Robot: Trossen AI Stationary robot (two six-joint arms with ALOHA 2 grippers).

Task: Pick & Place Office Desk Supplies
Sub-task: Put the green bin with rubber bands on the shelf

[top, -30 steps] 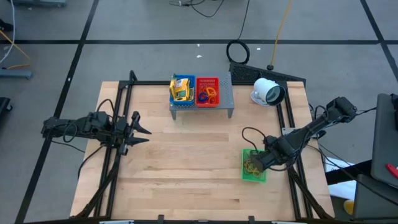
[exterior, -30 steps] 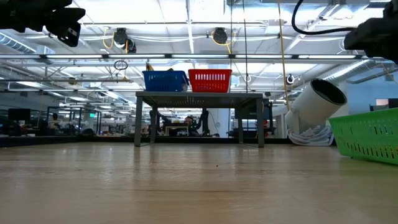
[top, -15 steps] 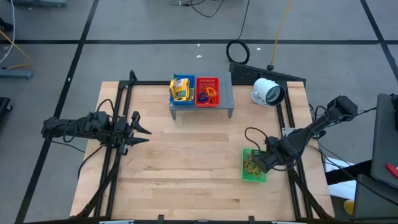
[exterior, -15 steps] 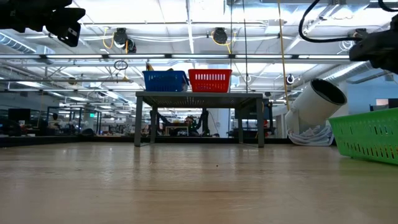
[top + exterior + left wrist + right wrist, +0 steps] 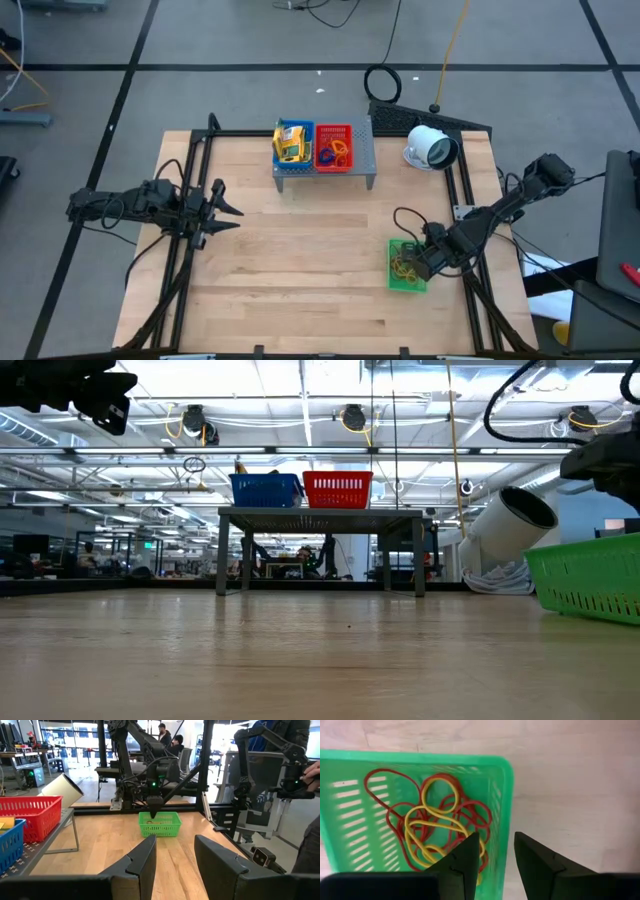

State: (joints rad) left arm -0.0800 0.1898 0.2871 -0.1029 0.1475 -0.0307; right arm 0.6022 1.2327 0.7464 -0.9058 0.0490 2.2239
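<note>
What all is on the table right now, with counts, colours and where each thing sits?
Green basket: one, right side near the front.
Rubber bands: several, red and yellow, inside the green basket.
Blue basket: one, on the stand, holding yellow packs.
Red basket: one, on the stand beside the blue basket, holding bands.
Metal stand: one, grey, back centre.
Round camera: one, white, back right.
Left tool: open, empty, at the left edge.
Right tool: open, over the green basket's rim.
</note>
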